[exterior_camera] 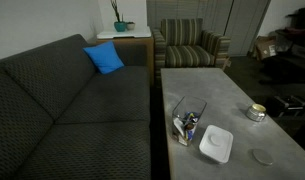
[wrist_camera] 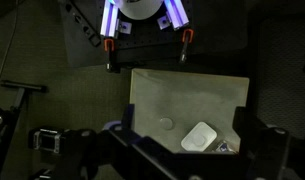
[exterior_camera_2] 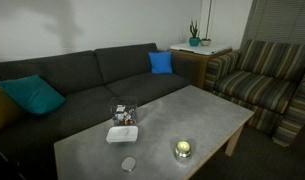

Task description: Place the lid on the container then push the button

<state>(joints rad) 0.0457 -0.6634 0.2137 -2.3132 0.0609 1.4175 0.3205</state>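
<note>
White plastic lid point(exterior_camera: 216, 143), flat and square with rounded corners and a raised rim. It lies flat on the grey bench point(exterior_camera: 232, 85), just beside the container point(exterior_camera: 189, 120), at about 4 o'clock of it in an exterior view. Handling, as judged: light, stiff and smooth, apt to skate on the bench top. It sits too low for a pinch across the face, so take it across two opposite rim edges. Container: clear square box with tall thin walls and small colourful items inside, standing upright. It is probably light and may skid or tip if the lid is pressed on off-centre. Fingers point(wrist_camera: 185, 38), in the wrist view: spread wide, holding nothing, high above the bench and well apart from every item. Edges: the container stands near the bench edge that faces the dark sofa point(exterior_camera: 62, 110), so a shove toward 9 o'clock could send it off. Open room: bare bench from 12 to 1 o'clock of the container. Neighbours of the lid: a grey round disc point(exterior_camera: 262, 157) near at 4 o'clock, and a small round metallic object point(exterior_camera: 255, 112), probably the button, at 2 o'clock with a clear approach from above.
</note>
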